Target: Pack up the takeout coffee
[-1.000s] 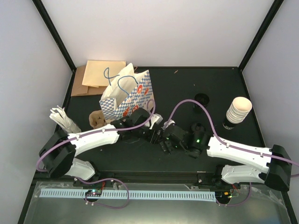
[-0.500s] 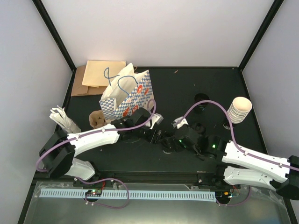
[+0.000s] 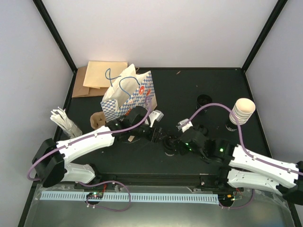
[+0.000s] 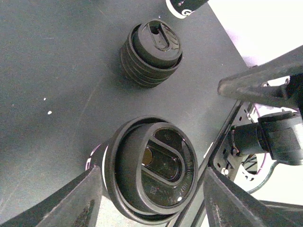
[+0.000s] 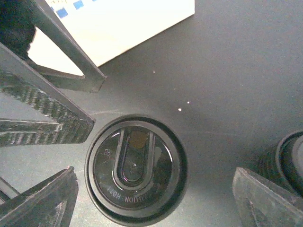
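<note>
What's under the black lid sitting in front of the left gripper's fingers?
The black lid covers almost everything beneath it. Only a pale sliver, likely of the cup, peeks out at the lid's edge. The inside of the cup is hidden.

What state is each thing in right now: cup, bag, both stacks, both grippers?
Coffee cup: upright, lidded.
Paper bag: standing, top open.
Spare lids: stacked.
Spare cups: nested, mouths up.
Left gripper: jaws part-open, short of the cup.
Right gripper: jaws open, above the cup.
</note>
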